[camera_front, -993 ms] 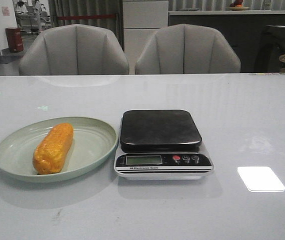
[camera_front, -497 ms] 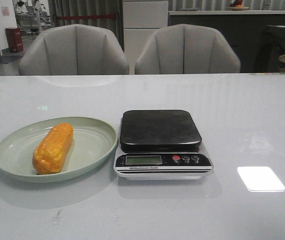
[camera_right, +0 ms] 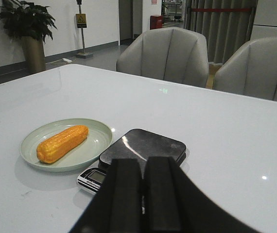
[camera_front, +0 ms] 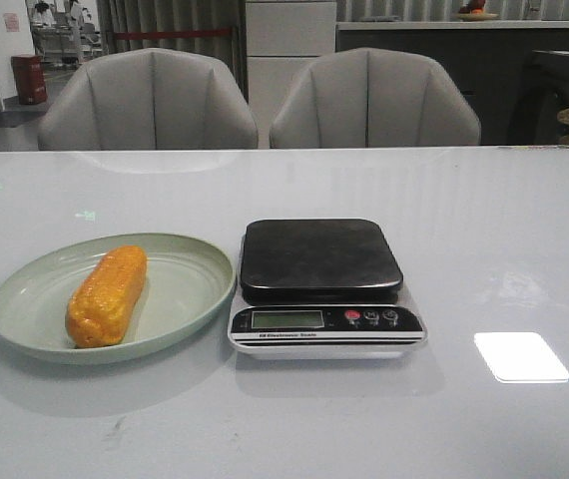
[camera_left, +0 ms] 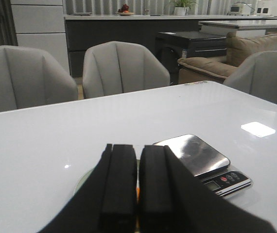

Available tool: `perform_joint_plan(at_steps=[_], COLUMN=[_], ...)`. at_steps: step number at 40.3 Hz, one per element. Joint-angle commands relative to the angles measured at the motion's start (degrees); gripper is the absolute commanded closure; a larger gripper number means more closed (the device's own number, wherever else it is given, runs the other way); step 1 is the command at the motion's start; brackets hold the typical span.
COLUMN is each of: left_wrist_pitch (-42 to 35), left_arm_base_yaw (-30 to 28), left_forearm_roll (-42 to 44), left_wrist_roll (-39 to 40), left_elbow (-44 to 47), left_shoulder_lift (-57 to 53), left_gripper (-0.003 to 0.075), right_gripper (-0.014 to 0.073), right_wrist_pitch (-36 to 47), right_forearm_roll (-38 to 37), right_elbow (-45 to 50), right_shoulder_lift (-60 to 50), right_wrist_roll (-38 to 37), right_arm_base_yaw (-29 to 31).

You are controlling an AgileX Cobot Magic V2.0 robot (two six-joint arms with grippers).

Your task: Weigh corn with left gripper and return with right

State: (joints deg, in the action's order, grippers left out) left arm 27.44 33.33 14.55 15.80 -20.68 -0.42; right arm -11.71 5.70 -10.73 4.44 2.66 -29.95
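Observation:
The orange-yellow corn (camera_front: 107,295) lies on the pale green plate (camera_front: 190,289) at the table's front left. It also shows in the right wrist view (camera_right: 62,143). The scale (camera_front: 321,284) with its dark platform stands just right of the plate, nothing on it. My left gripper (camera_left: 138,153) is shut and empty, held well short of the plate, which it mostly hides; a sliver of orange shows through its gap. My right gripper (camera_right: 143,165) is shut and empty, in front of the scale (camera_right: 143,150). Neither gripper shows in the front view.
Two grey chairs (camera_front: 150,100) stand behind the table's far edge. A bright light patch (camera_front: 520,356) reflects on the white table at the front right. The scale shows in the left wrist view (camera_left: 199,158).

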Motion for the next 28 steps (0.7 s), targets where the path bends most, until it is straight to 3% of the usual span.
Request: perform_joint_plan(at_steps=[1,9,17,28], left_wrist_pitch=[-4.8,-11.0,-27.4,-31.7], left_arm_base_yaw=[-3.4,-14.5,-25.2,-34.9], left_forearm_roll=[-0.8,-3.8,-7.7,-9.8], left_wrist_roll=[-0.6,-1.4,-4.7,-4.7], left_elbow=[-0.5,5.5,14.9,21.1], left_shoulder_lift=[-0.9,-0.9,-0.9,-1.1], left_gripper=[0.0588,0.0588,0.0588,0.0588], right_gripper=[0.0416,0.0416,0.0416,0.0416], right_wrist_pitch=[5.0,5.0,5.0,5.0], right_forearm_roll=[-0.6,-0.6,-0.6,-0.6], right_elbow=[-1.4,-1.4,-1.4,-1.4], right_shoulder_lift=[0.6,0.6,0.6,0.6], right_wrist_roll=[0.4,0.4,0.4,0.4], right_arm_base_yaw=[0.3,0.3,0.3,0.3])
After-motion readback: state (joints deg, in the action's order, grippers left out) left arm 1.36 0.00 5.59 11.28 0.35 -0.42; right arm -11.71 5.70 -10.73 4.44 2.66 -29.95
